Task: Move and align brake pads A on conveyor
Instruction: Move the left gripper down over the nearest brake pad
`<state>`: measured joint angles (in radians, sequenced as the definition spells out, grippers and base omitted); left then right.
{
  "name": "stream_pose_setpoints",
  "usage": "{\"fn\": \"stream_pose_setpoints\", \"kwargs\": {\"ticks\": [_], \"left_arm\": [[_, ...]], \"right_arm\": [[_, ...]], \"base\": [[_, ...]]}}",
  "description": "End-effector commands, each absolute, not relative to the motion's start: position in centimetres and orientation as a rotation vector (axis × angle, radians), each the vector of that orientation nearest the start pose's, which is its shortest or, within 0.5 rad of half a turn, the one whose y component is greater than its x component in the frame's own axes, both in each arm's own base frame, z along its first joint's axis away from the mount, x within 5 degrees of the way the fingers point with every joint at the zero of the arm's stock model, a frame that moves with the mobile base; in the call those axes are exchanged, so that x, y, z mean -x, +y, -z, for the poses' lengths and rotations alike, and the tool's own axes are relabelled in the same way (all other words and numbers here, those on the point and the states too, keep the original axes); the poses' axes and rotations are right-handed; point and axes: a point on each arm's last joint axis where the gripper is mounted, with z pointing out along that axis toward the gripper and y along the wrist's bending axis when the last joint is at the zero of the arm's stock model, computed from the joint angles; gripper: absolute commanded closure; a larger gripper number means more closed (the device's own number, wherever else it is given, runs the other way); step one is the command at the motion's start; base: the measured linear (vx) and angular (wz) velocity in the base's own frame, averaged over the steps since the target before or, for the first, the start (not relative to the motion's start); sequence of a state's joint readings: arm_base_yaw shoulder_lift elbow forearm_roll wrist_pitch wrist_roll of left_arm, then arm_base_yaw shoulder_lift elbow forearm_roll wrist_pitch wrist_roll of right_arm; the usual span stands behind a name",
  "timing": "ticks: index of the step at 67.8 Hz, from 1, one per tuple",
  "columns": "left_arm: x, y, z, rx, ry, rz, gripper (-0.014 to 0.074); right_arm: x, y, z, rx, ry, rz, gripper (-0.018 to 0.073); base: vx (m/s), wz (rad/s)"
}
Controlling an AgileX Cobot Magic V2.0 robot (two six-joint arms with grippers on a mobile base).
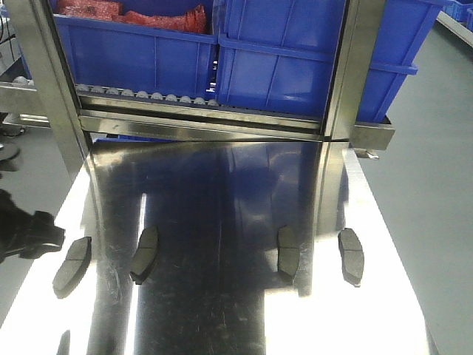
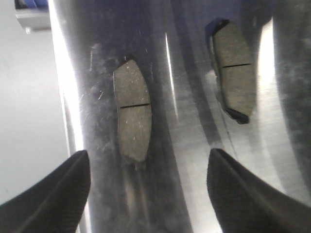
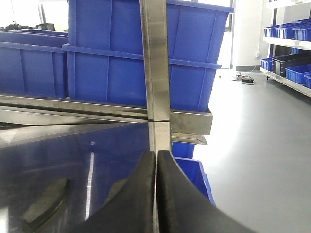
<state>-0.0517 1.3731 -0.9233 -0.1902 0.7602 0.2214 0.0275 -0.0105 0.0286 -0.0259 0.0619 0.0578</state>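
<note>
Lying in a loose row across the shiny steel worktop (image 1: 222, 318), the four brake pads (image 1: 145, 253) are resting flat, each with its long side running away from the robot. The outermost pad on the left (image 1: 72, 265) is sitting close to the worktop's left edge, tilting slightly, with the second pad just to its right. A wide stretch of bare steel is separating these two from the third pad (image 1: 287, 251) and the fourth pad (image 1: 352, 255), which are lying near the right edge.

The left tool (image 2: 148, 154) is standing wide, its two dark fingers (image 2: 58, 194) spread well apart and gripping nothing. In the left wrist view the near end of the outermost pad on the left is showing between the tips, its thin groove crossing the middle. In the front view this tool's dark body is showing at the left border, just beside that pad.

The right tool (image 3: 156, 160) is pressing its fingers together with nothing between them, facing a steel post (image 3: 155, 58). One of the brake pads is showing dimly at the lower left of that view.

Behind the worktop, blue bins (image 1: 295, 59) are sitting on a row of rollers (image 1: 148, 96).
</note>
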Motion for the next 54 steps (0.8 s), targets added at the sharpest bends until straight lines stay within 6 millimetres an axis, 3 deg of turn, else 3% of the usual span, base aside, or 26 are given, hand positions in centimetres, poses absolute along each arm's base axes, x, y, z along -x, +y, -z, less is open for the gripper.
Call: {"fn": "stream_pose_setpoints", "kwargs": {"ticks": [1,20,54], "left_arm": [[-28.2,-3.3,-26.4,-0.234,2.637,0.155,0.0094],[-32.2,-3.8,-23.3,-0.192,2.740,0.067,0.0094],[-35.3,-4.3,-20.1,-0.187,2.857,0.083,0.0094]], "right_arm": [[-5.6,0.1,-20.1,0.005,1.495,-0.032,0.0571],[-5.6,0.1,-20.1,0.005,1.495,-0.032,0.0571],[-5.6,0.1,-20.1,0.005,1.495,-0.032,0.0571]], "base": [[0.00,0.00],[0.00,0.00],[0.00,0.00]]}}
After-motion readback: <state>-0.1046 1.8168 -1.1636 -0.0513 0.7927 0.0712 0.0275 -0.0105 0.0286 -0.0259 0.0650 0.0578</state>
